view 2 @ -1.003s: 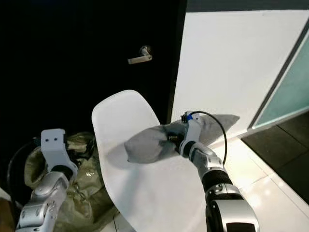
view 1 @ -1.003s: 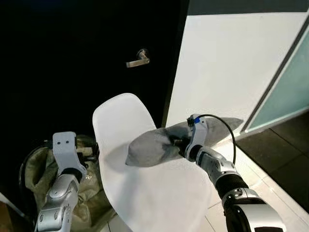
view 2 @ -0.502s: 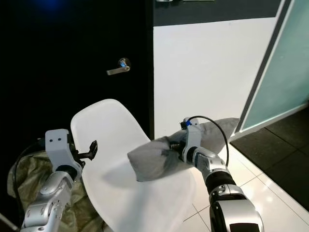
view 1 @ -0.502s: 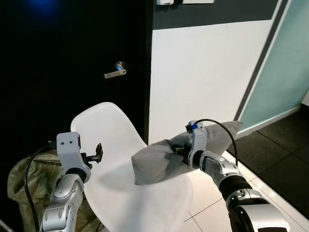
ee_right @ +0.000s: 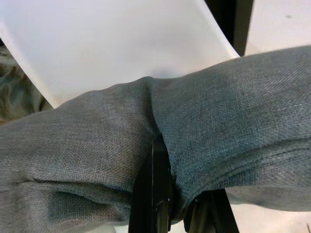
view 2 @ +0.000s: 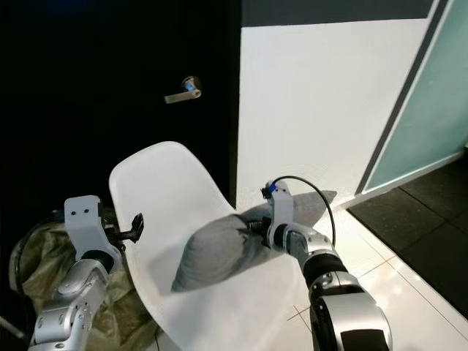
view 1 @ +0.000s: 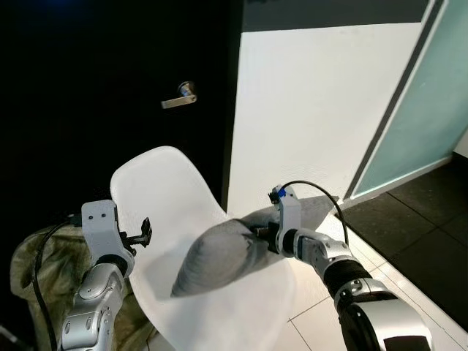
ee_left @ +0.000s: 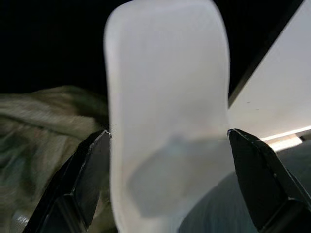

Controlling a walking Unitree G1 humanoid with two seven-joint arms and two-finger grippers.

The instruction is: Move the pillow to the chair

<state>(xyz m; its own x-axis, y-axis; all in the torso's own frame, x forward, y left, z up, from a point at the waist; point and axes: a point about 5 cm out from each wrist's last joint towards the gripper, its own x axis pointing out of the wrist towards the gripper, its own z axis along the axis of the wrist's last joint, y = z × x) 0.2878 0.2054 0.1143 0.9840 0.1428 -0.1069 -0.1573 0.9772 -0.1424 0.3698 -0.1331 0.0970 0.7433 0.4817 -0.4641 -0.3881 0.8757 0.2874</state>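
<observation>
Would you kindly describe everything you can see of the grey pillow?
The pillow is grey, of a coarse woven cloth, soft and creased. The right gripper pinches it near its middle, bunching the fabric into a fold. Its far end sticks out past the arm toward the white wall, while its near end droops low over the seat of the white chair. Whether it touches the seat is unclear.

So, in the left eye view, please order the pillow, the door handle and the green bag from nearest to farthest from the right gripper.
1. Grey pillow: clamped in the right gripper, over the white chair.
2. Door handle: up on the dark door, to the left.
3. Green bag: far left, on the floor beside the chair.
</observation>
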